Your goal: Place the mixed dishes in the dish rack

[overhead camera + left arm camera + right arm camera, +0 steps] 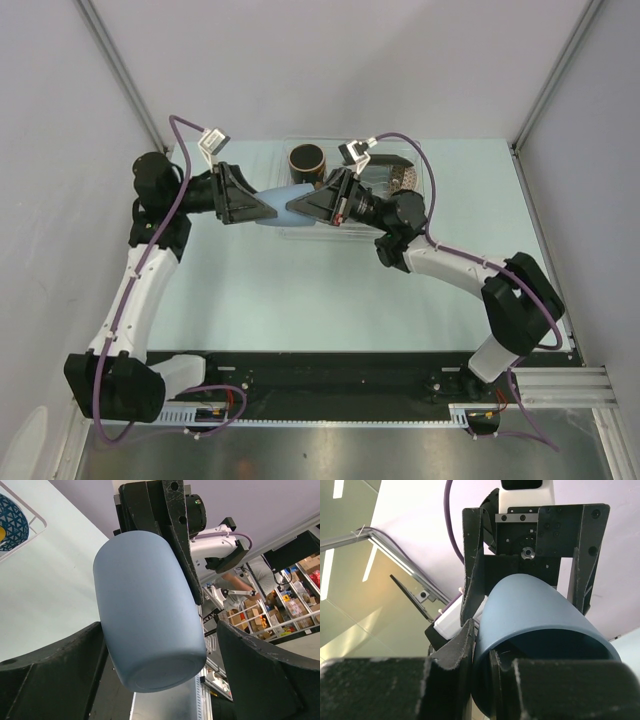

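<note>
The light blue cup (284,207) hangs in the air between my two grippers, lying on its side in front of the clear dish rack (432,172). My right gripper (306,205) is shut on the cup's rim (540,615), with one finger inside the cup and one outside; the grip shows in the right wrist view (482,647). My left gripper (262,205) is open around the cup's base (150,610), with a gap at its right finger (260,675). A dark mug (307,160) stands in the rack. A blue patterned bowl (9,517) lies in the rack.
A small patterned bowl (401,180) lies in the rack's right part, half hidden by my right arm. The pale green table top (300,290) lies below the cup. Grey walls close in the left, back and right sides.
</note>
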### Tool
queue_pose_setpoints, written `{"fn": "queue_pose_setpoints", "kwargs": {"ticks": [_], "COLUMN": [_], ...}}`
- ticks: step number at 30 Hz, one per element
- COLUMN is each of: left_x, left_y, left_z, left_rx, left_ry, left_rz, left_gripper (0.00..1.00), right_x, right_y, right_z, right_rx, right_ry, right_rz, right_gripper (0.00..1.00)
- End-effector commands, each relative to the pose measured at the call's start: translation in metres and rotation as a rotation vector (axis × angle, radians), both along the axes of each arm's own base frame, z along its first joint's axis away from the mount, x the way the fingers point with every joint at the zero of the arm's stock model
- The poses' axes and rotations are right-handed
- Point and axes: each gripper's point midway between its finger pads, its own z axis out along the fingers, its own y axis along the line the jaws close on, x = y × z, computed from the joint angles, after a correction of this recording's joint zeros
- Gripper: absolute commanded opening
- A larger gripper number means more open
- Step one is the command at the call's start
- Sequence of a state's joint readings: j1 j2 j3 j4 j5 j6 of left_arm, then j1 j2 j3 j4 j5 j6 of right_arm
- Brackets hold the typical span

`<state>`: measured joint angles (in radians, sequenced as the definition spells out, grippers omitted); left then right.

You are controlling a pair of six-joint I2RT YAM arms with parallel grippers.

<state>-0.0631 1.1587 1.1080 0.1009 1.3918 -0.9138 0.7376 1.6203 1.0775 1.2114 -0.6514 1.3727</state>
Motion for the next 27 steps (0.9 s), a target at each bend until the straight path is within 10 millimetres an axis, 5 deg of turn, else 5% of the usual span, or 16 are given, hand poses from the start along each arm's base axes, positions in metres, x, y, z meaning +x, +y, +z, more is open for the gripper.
{"fn": "queue_pose_setpoints", "kwargs": {"ticks": [1, 7, 16, 18, 21, 22, 27], "left_x": [-0.007, -0.004, -0.002, -0.003, -0.001, 0.0, 0.015], "left_y": [-0.006, -0.009, -0.01, -0.008, -0.002, 0.001, 0.027], "left_z": [0.009, 0.005, 0.0, -0.001, 0.002, 0.006, 0.0], "left_rx": [-0.001, 0.002, 0.026, 0.032, 0.036, 0.04, 0.113], "left_ry": [-0.07, -0.067, -0.09, -0.081, -0.08, -0.103, -0.064], "left_rz": [-0.028, -0.029, -0.024, -0.017, 0.0, 0.006, 0.131], "left_gripper": [1.0, 0.88, 0.13, 0.02, 0.0, 0.0, 0.0], "right_x": [-0.004, -0.007, -0.011, -0.006, -0.004, 0.002, 0.021], "right_y": [0.002, 0.009, 0.016, 0.016, 0.012, 0.008, -0.018], "right_z": [0.017, 0.018, 0.014, 0.008, 0.002, 0.0, -0.023], "right_rx": [0.068, 0.07, 0.032, 0.004, -0.054, -0.077, -0.297], "right_ry": [-0.04, -0.042, -0.052, -0.048, -0.06, -0.072, -0.088], "right_rz": [-0.002, 0.01, 0.02, 0.012, 0.007, -0.011, -0.117], "right_gripper": [0.0, 0.0, 0.0, 0.02, 0.31, 0.49, 0.61]}}
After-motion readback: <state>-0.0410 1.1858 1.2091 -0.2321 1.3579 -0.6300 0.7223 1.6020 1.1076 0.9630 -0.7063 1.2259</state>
